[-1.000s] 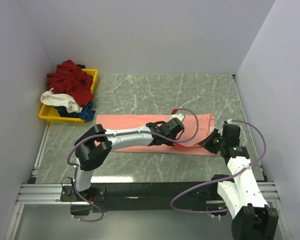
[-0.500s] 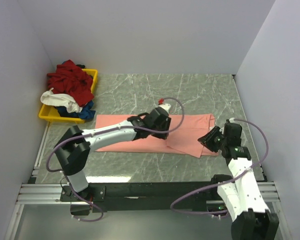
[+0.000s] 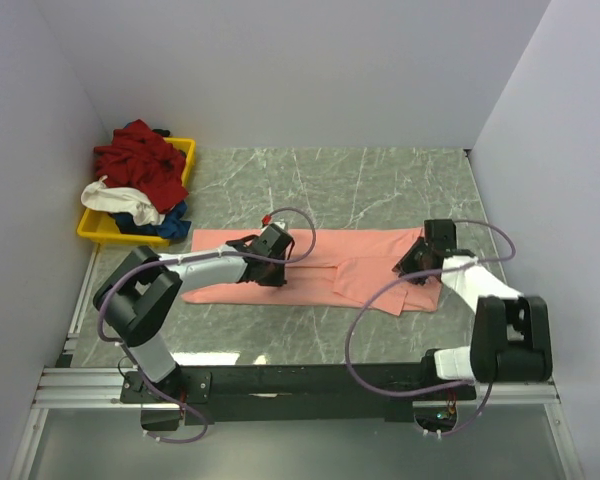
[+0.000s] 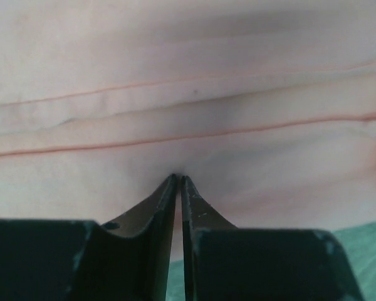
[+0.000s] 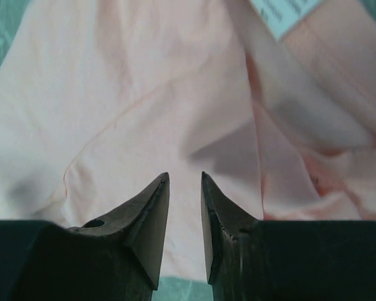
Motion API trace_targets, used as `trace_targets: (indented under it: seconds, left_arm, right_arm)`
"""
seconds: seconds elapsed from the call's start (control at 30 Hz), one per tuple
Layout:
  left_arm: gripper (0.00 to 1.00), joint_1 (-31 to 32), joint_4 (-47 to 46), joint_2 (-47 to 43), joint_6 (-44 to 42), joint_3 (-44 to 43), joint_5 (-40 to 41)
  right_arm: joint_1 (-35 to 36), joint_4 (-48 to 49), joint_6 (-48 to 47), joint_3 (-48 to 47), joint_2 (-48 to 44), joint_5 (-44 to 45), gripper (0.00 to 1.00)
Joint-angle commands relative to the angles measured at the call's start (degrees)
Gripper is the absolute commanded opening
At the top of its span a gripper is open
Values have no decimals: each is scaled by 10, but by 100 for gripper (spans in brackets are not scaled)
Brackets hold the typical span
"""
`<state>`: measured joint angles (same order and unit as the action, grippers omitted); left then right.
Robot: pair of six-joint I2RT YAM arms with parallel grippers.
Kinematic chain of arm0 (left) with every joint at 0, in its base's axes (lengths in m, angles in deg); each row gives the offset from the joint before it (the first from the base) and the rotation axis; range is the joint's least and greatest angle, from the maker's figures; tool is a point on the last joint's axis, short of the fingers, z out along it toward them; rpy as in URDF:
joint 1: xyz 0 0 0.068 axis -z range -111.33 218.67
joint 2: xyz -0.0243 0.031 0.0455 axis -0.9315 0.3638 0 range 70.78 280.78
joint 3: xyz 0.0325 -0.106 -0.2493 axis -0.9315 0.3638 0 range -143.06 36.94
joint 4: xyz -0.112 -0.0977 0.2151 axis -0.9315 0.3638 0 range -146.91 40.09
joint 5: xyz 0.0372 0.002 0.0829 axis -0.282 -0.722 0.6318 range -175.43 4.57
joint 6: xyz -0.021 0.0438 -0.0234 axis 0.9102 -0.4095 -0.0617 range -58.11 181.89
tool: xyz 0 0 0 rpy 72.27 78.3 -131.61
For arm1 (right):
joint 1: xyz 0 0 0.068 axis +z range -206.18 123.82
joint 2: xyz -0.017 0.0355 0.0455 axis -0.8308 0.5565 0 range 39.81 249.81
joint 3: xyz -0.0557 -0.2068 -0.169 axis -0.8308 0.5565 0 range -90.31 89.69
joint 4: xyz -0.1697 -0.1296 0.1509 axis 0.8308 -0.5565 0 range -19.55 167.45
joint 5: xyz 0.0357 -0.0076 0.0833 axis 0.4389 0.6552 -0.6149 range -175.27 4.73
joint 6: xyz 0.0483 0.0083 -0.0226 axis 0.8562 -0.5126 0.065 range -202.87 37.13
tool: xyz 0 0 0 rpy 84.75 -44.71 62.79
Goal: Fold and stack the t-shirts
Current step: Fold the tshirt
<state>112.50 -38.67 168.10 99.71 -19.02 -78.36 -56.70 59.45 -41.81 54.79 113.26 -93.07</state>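
A salmon-pink t-shirt (image 3: 310, 268) lies as a long flat strip across the middle of the table, with a folded flap (image 3: 380, 285) at its right end. My left gripper (image 3: 270, 262) is shut, its tips pressing on the cloth's left-middle (image 4: 178, 177); no cloth shows between the jaws. My right gripper (image 3: 412, 262) is slightly open and empty, low over the shirt's right end (image 5: 185, 177). The white neck label (image 5: 282, 12) shows just beyond it. Dark red (image 3: 140, 160), white (image 3: 110, 197) and blue (image 3: 158, 222) shirts lie piled in the tray.
The yellow plastic tray (image 3: 98, 234) stands at the back left against the left wall. White walls close the table on the left, back and right. A metal rail (image 3: 280, 385) runs along the near edge by the arm bases.
My left gripper has slid left across the pink shirt from its right-middle to its left-middle. My right gripper has moved away from me onto the shirt's right end.
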Motion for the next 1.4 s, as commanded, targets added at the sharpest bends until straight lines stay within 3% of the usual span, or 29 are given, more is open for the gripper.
trace_targets:
  seconds: [0.0,0.3,0.53,0.8,0.93,1.1,1.2,1.37]
  left_arm:
    - [15,-3,-24,-28,31,28,21]
    - [10,-2,-40,-35,69,67,22]
    - [11,16,-82,-60,148,106,-23]
    - [13,119,-112,-2,239,54,-40]
    - [17,142,-98,34,233,-18,-48]
    - [31,138,-61,41,177,-102,-38]
    - [35,113,-27,57,127,-177,-28]
    - [47,36,-15,108,-2,-297,-32]
  right_arm:
    - [2,36,-4,-57,59,43,34]
    - [2,-5,-26,-199,244,34,32]
    - [19,-96,-50,-380,364,26,31]
    - [45,-209,-88,-626,515,41,31]
    - [58,-257,-100,-746,578,39,31]
    - [58,-241,-114,-801,594,-15,33]
    - [52,-276,-121,-861,580,6,38]
    - [8,-221,-92,-754,428,-10,48]
